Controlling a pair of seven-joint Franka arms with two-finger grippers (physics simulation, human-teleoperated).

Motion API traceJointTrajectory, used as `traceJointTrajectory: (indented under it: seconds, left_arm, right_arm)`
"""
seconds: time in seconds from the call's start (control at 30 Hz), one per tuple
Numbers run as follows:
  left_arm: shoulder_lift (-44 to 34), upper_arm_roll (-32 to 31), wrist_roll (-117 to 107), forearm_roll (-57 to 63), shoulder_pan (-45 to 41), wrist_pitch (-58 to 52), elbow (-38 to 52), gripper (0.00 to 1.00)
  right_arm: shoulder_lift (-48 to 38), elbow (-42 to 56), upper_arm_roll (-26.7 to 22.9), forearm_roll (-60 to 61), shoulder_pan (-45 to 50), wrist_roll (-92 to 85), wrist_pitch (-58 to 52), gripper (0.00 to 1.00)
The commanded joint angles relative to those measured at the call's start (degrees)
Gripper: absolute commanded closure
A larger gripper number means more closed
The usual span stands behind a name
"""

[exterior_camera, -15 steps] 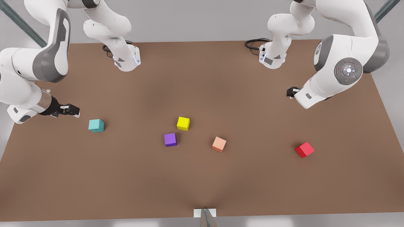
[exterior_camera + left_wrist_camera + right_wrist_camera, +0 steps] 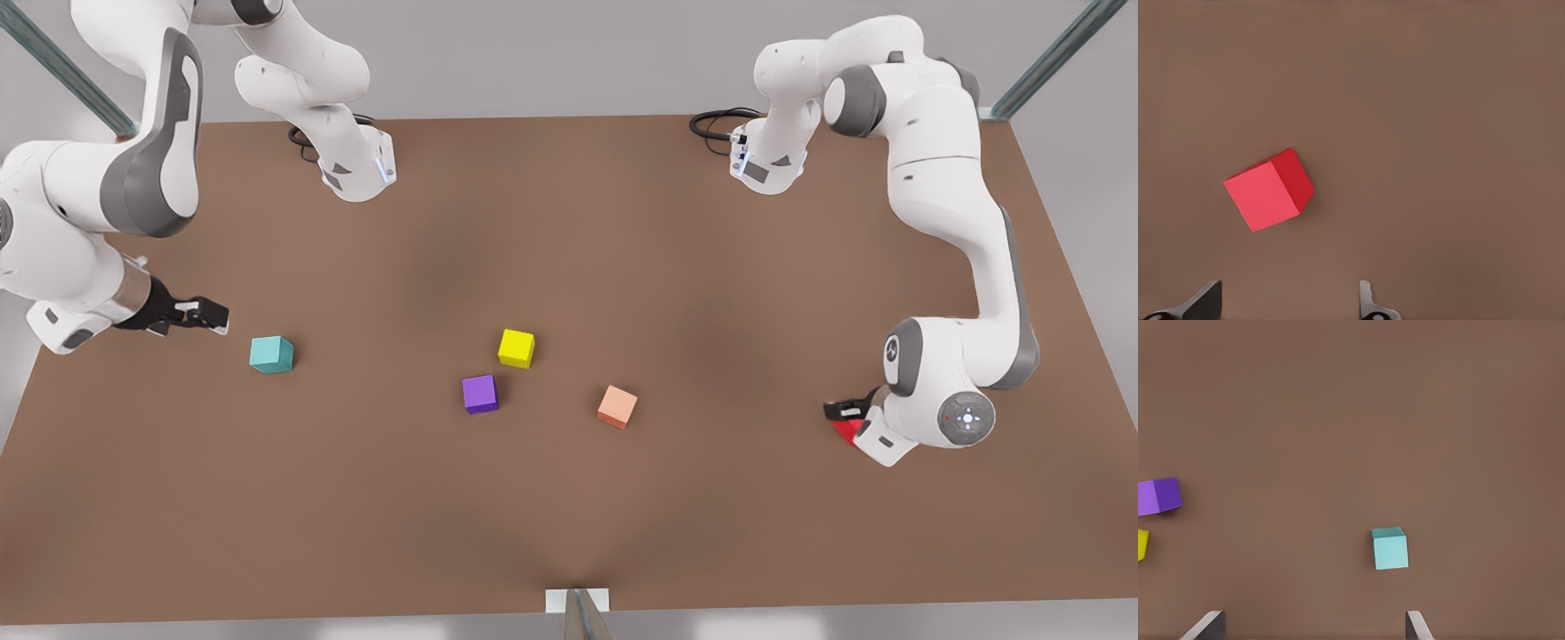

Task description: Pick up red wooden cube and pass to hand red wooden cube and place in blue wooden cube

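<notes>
My left hand (image 2: 849, 411) sits at the front view's right, low over the red cube (image 2: 847, 430), and from the front camera the hand and wrist cover most of the cube, so only a sliver of red peeks out on the side nearer the camera. From the left wrist camera I see the red cube (image 2: 1268, 190) resting on the bare table (image 2: 1438, 133), turned at an angle to the line between my two fingertips (image 2: 1205, 300), which stand spread wide with nothing between them. The cube is not centred in that gap: it lies off toward one fingertip and ahead of the tips, so I judge the coming move calls for a small sideways shift and a twist of the wrist to square the fingers with two flat faces before going down. This arm is clearly the nearer one to the red cube. My right hand (image 2: 200, 313) waits at the front view's left, just beside the teal cube (image 2: 271, 354), fingers spread and empty as its own wrist camera shows, with the teal cube (image 2: 1389, 548) ahead of the tips. The purple (image 2: 480, 393), yellow (image 2: 516, 348) and salmon cubes (image 2: 617, 406) sit in the middle of the table, well apart from both hands
</notes>
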Motion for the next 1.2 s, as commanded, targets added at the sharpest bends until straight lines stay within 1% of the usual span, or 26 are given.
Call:
traceJointTrajectory:
  seconds: [0.0, 0.1, 0.2, 0.33, 0.43, 0.53, 0.6, 0.9, 1.17]
  left_arm:
    - [0.8, 0.8, -17.1, -0.1, 0.0, 8.7, -0.1, 0.0]
    - [2.1, 2.8, -20.4, -0.3, 1.0, 10.6, -0.4, 0.0]
    - [2.9, 3.9, -22.8, -1.5, 1.6, 16.2, -2.7, 0.0]
    - [3.0, 4.2, -24.4, -6.9, 2.8, 16.2, -4.3, 0.0]
    - [4.0, 4.3, -24.4, -7.1, 3.9, 16.1, -4.3, 0.0]
    - [3.7, 4.3, -24.1, -6.8, 4.4, 18.8, -9.2, 0.0]
    - [3.1, 4.3, -23.5, -6.8, 4.4, 22.6, -12.7, 0.0]
    - [3.5, 4.3, -23.6, -7.1, 4.0, 22.7, -13.2, 0.0]
    - [5.9, 4.2, -23.6, -7.2, 3.9, 25.4, -13.1, 0.0]
  right_arm:
    - [0.3, 0.0, 0.0, 0.1, 0.1, -0.5, 0.5, 0.0]
    - [0.4, 0.0, 0.1, 0.1, 0.2, -0.6, 0.5, 0.0]
    - [0.5, 0.0, 0.1, 0.1, 0.2, -0.6, 0.5, 0.0]
    - [0.8, 0.6, 0.2, -0.4, 0.4, -0.9, 0.1, 0.0]
    - [0.8, 1.0, 0.1, 0.2, 0.2, -0.9, 0.0, 0.0]
    - [0.9, 1.6, 0.0, 0.4, 0.1, -0.8, 0.1, 0.0]
    - [0.9, 1.6, 0.0, 0.4, 0.1, -0.8, 0.1, 0.0]
    - [0.9, 1.7, 0.0, 0.5, 0.1, -0.8, 0.1, 0.0]
    - [0.9, 1.7, 0.0, 0.5, 0.0, -0.8, 0.1, 0.0]
